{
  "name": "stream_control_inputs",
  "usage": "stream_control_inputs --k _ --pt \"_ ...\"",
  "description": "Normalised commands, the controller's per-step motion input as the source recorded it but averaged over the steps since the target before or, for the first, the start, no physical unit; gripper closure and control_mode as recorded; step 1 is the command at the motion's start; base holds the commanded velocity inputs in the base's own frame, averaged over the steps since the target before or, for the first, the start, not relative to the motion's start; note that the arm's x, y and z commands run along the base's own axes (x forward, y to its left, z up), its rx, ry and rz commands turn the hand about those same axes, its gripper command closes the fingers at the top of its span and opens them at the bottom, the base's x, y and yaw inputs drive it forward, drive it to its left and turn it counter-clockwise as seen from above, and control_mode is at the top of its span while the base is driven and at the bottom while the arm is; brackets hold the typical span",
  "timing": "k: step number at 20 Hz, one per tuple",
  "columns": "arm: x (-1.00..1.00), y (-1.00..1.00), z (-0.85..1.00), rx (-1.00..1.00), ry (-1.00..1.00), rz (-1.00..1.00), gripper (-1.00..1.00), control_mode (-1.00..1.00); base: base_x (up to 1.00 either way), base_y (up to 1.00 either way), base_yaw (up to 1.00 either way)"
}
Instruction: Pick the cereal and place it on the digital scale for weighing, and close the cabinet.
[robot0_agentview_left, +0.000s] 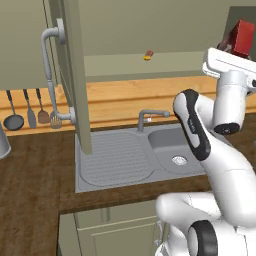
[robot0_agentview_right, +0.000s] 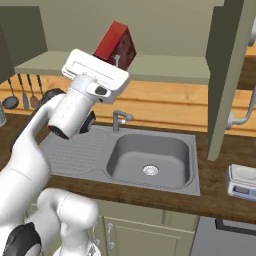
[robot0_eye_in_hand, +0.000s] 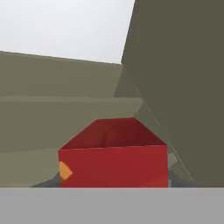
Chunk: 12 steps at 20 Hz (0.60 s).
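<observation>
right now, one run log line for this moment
hand: shut on cereal box | box: tilted, lifted before cabinet shelf | cabinet door: open | digital scale: bare

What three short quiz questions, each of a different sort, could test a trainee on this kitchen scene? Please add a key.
1. True or false: the cereal rests on the digital scale.
2. Which thing does the gripper grip? A) the faucet B) the cereal C) the spatula
3. Fill in: the cabinet doors stand ____.

Key:
1. False. The cereal is up in the air in front of the cabinet shelf; the scale sits on the counter right of the sink.
2. B. The jaws are shut on the red box.
3. Open.
</observation>
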Motion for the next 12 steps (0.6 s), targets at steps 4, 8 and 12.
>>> stream_control_inputs --k 4,8,12 --pt "-1.00 0.00 0.03 -0.03 0.17 -0.21 1.00 -1.00 0.00 0.00 0.00" --pt "-0.54 0.04 -0.47 -0.04 0.46 -0.30 1.00 -1.00 0.00 0.00 0.00" --pt "-0.29 0.00 -0.35 0.00 0.49 -0.30 1.00 -1.00 0.00 0.00 0.00"
